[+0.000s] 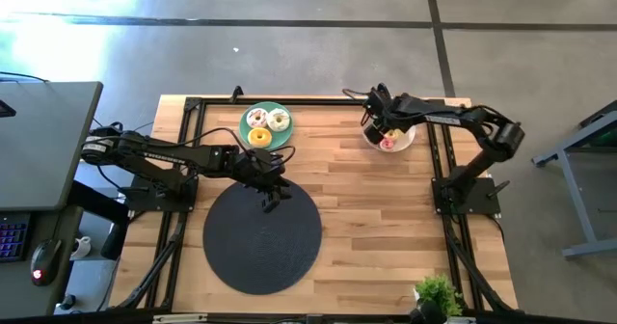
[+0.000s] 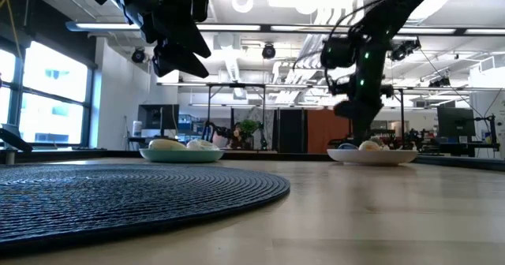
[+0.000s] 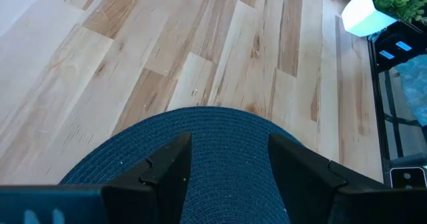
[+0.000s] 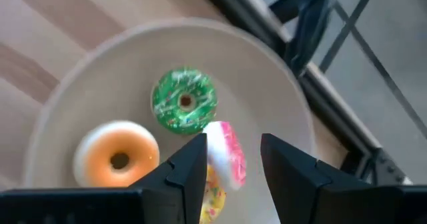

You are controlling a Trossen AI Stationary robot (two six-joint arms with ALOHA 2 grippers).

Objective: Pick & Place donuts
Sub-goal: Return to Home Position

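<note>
A beige plate (image 4: 100, 71) at the table's far right holds a green donut (image 4: 184, 99), an orange-frosted one (image 4: 117, 154), a yellow one (image 4: 212, 196) and a pink donut (image 4: 227, 154) standing on edge. My right gripper (image 4: 233, 161) is low over this plate (image 1: 410, 139), open, with its fingers on either side of the pink donut. A green plate (image 1: 243, 121) at the far middle carries three frosted donuts (image 1: 260, 138). My left gripper (image 1: 273, 197) hangs open and empty above the far edge of the black mat (image 1: 260, 242). My right gripper comes at the plate from above, pointing down. The pink donut's white edge (image 4: 211, 144) lies against one finger (image 4: 193, 164). A strip of plate shows between the donut and the other finger. The donut stands tilted, with its lower part showing between the fingers.
A black rail frame (image 1: 193, 107) runs along the table's left, far and right sides. A potted plant (image 1: 439, 293) stands at the near right corner. Bare wood lies between the mat and the beige plate.
</note>
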